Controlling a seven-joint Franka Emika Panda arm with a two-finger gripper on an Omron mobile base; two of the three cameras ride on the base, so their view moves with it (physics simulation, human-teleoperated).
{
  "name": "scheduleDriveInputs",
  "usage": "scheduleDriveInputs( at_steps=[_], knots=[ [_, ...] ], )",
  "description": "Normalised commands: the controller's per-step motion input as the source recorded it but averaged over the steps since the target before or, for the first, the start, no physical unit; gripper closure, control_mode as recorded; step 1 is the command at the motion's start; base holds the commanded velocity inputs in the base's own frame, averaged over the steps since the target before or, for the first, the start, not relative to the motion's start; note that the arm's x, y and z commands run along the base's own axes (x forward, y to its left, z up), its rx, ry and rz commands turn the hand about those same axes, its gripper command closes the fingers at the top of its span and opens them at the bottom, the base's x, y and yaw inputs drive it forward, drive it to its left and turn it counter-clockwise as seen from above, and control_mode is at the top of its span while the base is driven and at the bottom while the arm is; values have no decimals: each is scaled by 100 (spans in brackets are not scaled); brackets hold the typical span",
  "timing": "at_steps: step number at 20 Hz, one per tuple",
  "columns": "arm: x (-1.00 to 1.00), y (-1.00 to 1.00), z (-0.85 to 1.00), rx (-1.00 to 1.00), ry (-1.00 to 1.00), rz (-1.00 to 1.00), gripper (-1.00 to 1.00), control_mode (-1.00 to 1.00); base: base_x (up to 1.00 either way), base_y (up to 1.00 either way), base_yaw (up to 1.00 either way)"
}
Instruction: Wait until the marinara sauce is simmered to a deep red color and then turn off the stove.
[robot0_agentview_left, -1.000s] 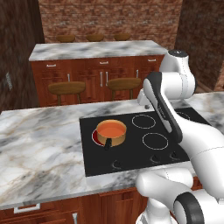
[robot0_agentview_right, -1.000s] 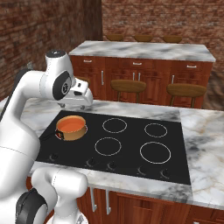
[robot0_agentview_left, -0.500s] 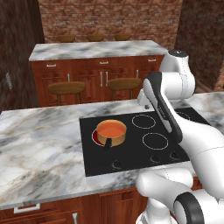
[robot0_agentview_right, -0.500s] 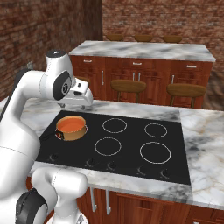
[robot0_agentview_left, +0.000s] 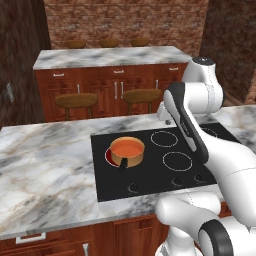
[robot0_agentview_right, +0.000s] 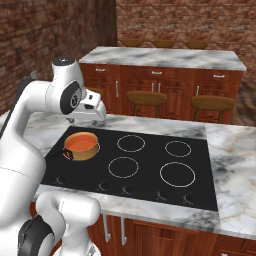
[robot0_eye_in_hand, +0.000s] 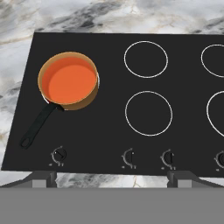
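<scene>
The marinara sauce (robot0_eye_in_hand: 71, 82) is a smooth orange-red disc in a small tan pot (robot0_eye_in_hand: 77, 105) whose dark handle (robot0_eye_in_hand: 37, 127) points toward the knob edge. The pot stands on the far-left burner of the black stove (robot0_eye_in_hand: 109, 74), and a red glow (robot0_agentview_left: 108, 156) shows under it. From the base views I see the sauce (robot0_agentview_left: 127, 148) (robot0_agentview_right: 81, 142) on the stove (robot0_agentview_left: 150, 170) (robot0_agentview_right: 150, 160). My gripper (robot0_eye_in_hand: 113, 177) hovers above the stove's front edge, open, with nothing between its fingertips (robot0_eye_in_hand: 43, 177). The hand (robot0_agentview_right: 92, 107) hangs high in front of the pot.
Small dark knobs (robot0_eye_in_hand: 59, 154) (robot0_eye_in_hand: 128, 156) (robot0_eye_in_hand: 167, 156) run along the stove's near edge. Grey-veined marble counter (robot0_agentview_left: 45, 170) surrounds the stove. Two wooden stools (robot0_agentview_right: 146, 96) and a back counter (robot0_agentview_right: 165, 57) with more stools behind it stand beyond.
</scene>
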Motion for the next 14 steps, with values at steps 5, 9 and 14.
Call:
scheduleDriveInputs(
  at_steps=[5, 9, 14],
  knots=[
    [0, 0, 0, 0, 0, 0, -100, -100, 0, 0, 0],
    [0, 0, 0, 0, 0, 0, -100, -100, 0, 0, 0],
    [0, 0, 0, 0, 0, 0, -100, -100, 0, 0, 0]
  ],
)
